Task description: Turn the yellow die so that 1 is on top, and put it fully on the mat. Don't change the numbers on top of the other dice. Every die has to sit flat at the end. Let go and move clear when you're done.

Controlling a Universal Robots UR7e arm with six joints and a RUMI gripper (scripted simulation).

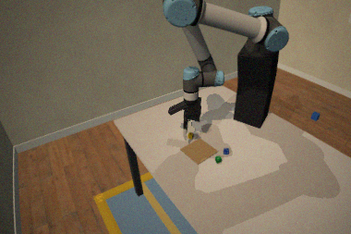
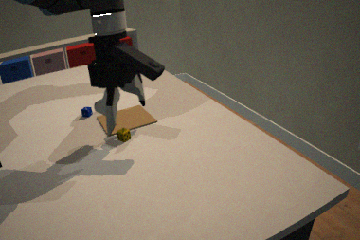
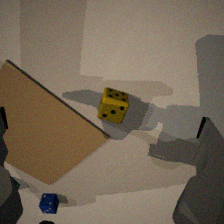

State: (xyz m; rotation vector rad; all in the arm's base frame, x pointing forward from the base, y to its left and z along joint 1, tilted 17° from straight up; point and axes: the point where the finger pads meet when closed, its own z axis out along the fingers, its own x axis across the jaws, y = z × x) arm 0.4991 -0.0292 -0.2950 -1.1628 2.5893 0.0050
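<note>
Recorded the gripper (image 1: 188, 137) (image 2: 126, 120) (image 3: 104, 113) low over the table (image 1: 157, 122) (image 2: 213, 182) (image 3: 135, 30), pointing downward, fingers spread wide apart and clamped on nothing. Found the yellow die (image 1: 190, 136) (image 2: 124, 135) (image 3: 113, 105) between the flanking fingers in the wrist view, near the picture's centre. Read three pips in a diagonal on the broader visible face and what looks like five on the narrower; cannot tell for certain which faces up.

Located the same die off the tan mat (image 1: 199, 151) (image 2: 135, 117) (image 3: 50, 125), near a corner yet apart from it: at 11 o'clock from the mat's middle in the top view, at 6 o'clock in the exterior view, between 2 and 3 in the wrist view.

Marked the blue die (image 1: 225, 151) (image 2: 86, 111) (image 3: 49, 203) on the table, off the mat, at 3 o'clock in the top view. Placed the green die (image 1: 218, 159) (image 3: 15, 184) at 4 o'clock there, near the blue one; mostly covered by a finger in the wrist view. Too small to read pips on either reliably.

Noted farther out, at about 2 o'clock from the mat in the top view, a blue cube (image 1: 315, 116) on the wooden floor.
</note>
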